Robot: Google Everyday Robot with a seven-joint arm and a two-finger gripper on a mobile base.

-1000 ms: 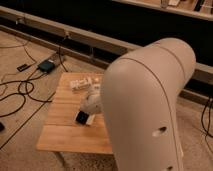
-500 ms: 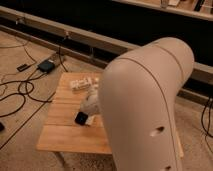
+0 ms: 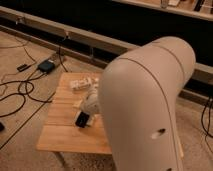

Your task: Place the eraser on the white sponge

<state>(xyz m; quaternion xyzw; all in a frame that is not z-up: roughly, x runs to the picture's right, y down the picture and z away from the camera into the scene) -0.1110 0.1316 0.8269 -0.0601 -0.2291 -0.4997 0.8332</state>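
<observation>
The wooden table (image 3: pixel 60 135) stands left of centre. My gripper (image 3: pixel 86 116) hangs over the middle of the table top, at the end of the white wrist (image 3: pixel 91 102). It is shut on the black eraser (image 3: pixel 81 120), which sits tilted at its tip, just above the wood. A thin pale pad, seemingly the white sponge (image 3: pixel 77 104), shows just left of the wrist and is mostly hidden by it. The eraser is in front of that pad, not on it.
A lumpy white blocky object (image 3: pixel 82 83) lies near the table's far edge. My big white arm (image 3: pixel 145 110) fills the right half of the view and hides the table's right side. Black cables (image 3: pixel 20 92) and a dark box (image 3: pixel 46 66) lie on the floor at left.
The gripper and the eraser have barely shifted, at most a little lower and nearer. The pale pad has come into view left of the wrist.
</observation>
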